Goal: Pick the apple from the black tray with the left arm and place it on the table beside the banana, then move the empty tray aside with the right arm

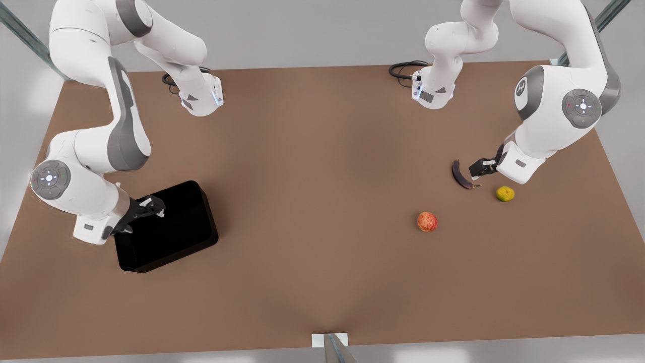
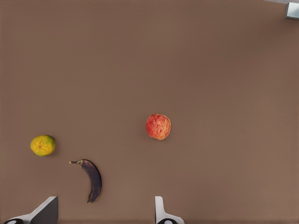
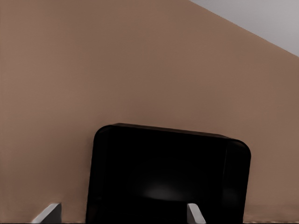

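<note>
Front view: apple on worktop, near banana, at its 7 o'clock. Left hand open above banana. Right hand open over empty tray. Next: grip rim, shift aside.

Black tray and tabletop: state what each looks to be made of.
The black tray: probably hard plastic or lacquer, glossy; a soft highlight shows on its floor.
The table: matte brown, perhaps laminate or painted board; no grain or glare, so the material stays open.
</note>
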{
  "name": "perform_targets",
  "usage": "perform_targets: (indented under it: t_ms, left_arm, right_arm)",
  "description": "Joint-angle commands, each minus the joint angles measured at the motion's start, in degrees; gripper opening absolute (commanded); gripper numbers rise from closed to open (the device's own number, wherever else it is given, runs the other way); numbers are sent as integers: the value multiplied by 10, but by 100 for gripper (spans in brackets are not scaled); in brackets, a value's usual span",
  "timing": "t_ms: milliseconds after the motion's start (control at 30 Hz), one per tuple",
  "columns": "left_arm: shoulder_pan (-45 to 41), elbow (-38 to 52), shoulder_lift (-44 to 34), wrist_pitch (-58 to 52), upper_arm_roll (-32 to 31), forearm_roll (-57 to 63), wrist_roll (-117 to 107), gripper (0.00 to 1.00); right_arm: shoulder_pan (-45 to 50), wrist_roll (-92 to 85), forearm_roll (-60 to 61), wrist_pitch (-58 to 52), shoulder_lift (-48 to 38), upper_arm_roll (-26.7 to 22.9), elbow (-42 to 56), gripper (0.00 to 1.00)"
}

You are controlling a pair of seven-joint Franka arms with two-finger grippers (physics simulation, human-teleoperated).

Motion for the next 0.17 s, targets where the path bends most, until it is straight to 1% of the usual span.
perform_targets:
  t_ms: [0, 133]
  left_arm:
    - [0, 0, -1, 0, 0, 0, -6, 100]
    - [-1, 0, -1, 0, 0, -1, -6, 100]
  right_arm:
    - [-2, 289, 3, 33, -25, 4, -43, 100]
    - [-3, 284, 1, 30, -24, 3, -40, 100]
